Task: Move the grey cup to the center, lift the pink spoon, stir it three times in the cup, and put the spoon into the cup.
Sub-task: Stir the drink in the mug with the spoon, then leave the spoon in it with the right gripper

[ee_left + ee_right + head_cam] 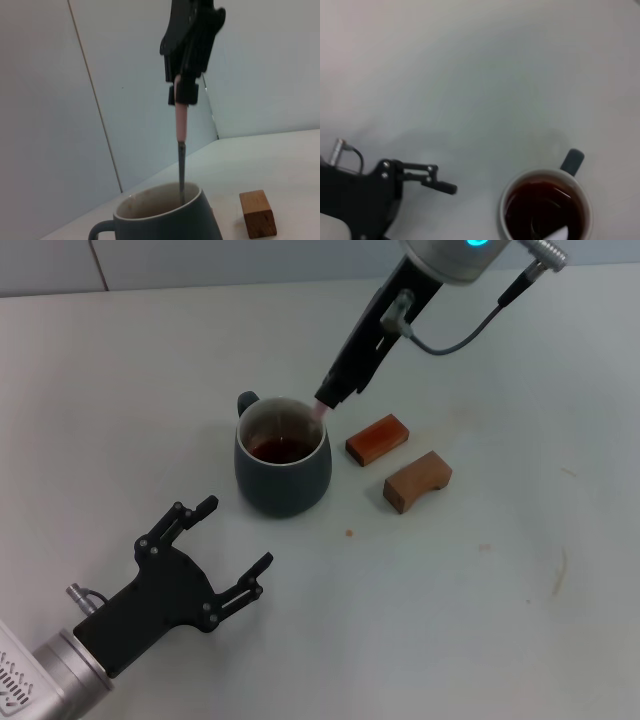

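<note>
The grey cup [283,460] stands upright near the table's middle, handle toward the far left, brown liquid inside. It also shows in the left wrist view [165,216] and the right wrist view [546,210]. My right gripper [335,390] hangs over the cup's right rim and is shut on the pink spoon [181,121], held upright by its pink handle. The spoon's metal neck [181,170] dips into the cup. My left gripper [236,545] is open and empty, on the near left, in front of the cup; it also shows in the right wrist view [440,186].
Two brown wooden blocks lie right of the cup: a reddish one [378,439] and a lighter notched one [417,481]. One block shows in the left wrist view [257,213]. The table's far edge meets a pale wall.
</note>
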Motion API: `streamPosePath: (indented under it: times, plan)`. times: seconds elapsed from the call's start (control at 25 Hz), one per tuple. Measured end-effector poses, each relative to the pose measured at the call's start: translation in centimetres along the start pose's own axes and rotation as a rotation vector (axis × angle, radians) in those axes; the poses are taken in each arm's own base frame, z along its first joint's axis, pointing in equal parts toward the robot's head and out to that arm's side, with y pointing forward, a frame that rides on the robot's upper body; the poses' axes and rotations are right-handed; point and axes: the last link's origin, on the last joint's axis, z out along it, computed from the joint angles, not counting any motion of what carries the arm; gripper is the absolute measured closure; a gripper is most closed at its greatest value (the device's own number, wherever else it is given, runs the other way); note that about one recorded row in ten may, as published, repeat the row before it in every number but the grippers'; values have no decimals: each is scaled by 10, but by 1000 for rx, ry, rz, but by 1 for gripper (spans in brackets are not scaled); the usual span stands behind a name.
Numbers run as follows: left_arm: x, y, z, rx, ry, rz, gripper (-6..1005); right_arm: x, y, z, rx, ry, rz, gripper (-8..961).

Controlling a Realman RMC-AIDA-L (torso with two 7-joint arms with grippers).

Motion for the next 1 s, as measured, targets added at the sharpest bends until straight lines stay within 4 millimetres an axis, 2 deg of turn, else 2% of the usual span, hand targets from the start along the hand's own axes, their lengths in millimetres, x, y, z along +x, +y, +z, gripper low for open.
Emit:
streamPosePath:
  times: [0.24, 0.48, 0.8, 1.0]
  plan:
    - [0, 0, 0, 0, -1, 0, 152, -6, -1, 17, -4, 28, -5, 794]
    - [0, 0, 0, 0, -1, 0, 152, -15, -3, 25, 5, 13, -17, 790]
    - [-1, 1, -1, 1, -4, -2, 152, -15, -11, 25, 60, 42, -18, 785]
    - [-1, 2, -2, -4, -6, -1, 152, -11, -7, 22, 46, 86, -19, 782]
